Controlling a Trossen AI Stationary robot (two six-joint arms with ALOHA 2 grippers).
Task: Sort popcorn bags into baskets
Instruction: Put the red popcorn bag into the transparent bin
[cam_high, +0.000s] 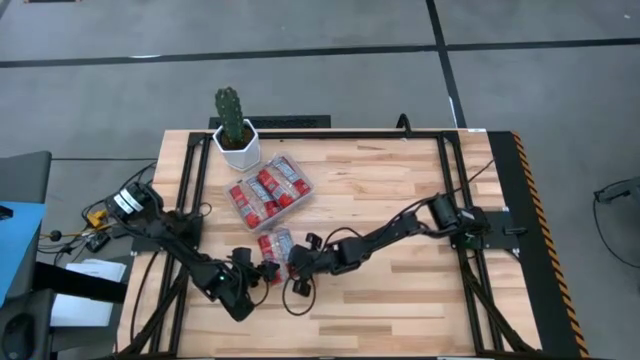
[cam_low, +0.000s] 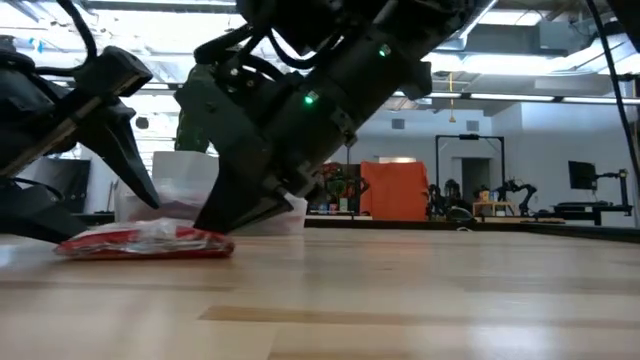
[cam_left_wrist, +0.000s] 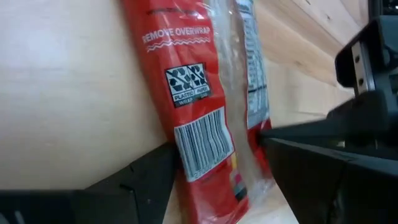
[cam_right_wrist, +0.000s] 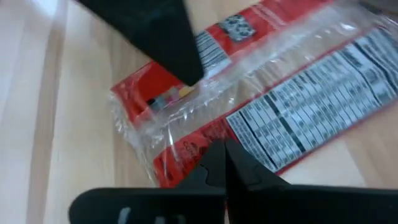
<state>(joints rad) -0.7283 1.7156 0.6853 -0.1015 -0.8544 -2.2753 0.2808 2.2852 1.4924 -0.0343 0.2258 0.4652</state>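
Observation:
One red popcorn bag lies flat on the wooden table, printed back up, just in front of the clear tray. The tray holds several more red bags. My left gripper comes at the lone bag from the near left, and its fingers are part open around the bag's end. My right gripper comes from the right, shut, with its tips down at the same bag. In the low view the bag lies between the two grippers. My left gripper straddles the bag's barcode end with its two fingers, which lie across the bag. One finger is at the long edge and the other fingertip is at the opposite long edge. It slants down from the near left. The bag stays flat on the table. My right gripper's shut fingertips come down on the bag's long edge, near the same end. They slant down from the table's right. The bag lies on the table under them.
A white hexagonal pot with a cactus stands at the far edge, next to the tray. Black frame rails run along the table's left, right and far sides. Bare wood stretches across the table's middle and right.

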